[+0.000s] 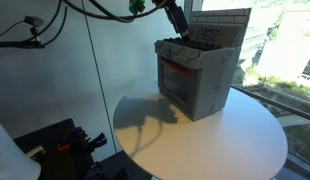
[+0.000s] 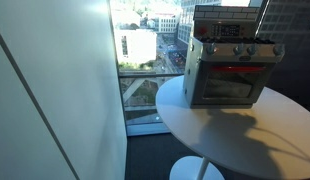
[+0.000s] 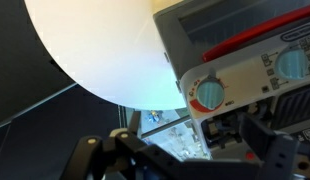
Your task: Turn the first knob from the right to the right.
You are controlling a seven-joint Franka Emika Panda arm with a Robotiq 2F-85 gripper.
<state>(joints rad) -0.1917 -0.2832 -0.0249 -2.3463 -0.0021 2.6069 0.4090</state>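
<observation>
We see a grey toy oven (image 1: 200, 75) standing on a round white table (image 1: 235, 140), at the side nearest the window (image 2: 145, 60). A row of knobs runs along the top of the oven's front, and in an exterior view the rightmost knob (image 2: 277, 48) sits at the corner of that panel. The gripper (image 1: 182, 33) hangs over the oven's top, close to the panel. In the wrist view a red-ringed knob (image 3: 207, 93) lies just above the dark gripper body. The jaws are wide open and hold nothing.
</observation>
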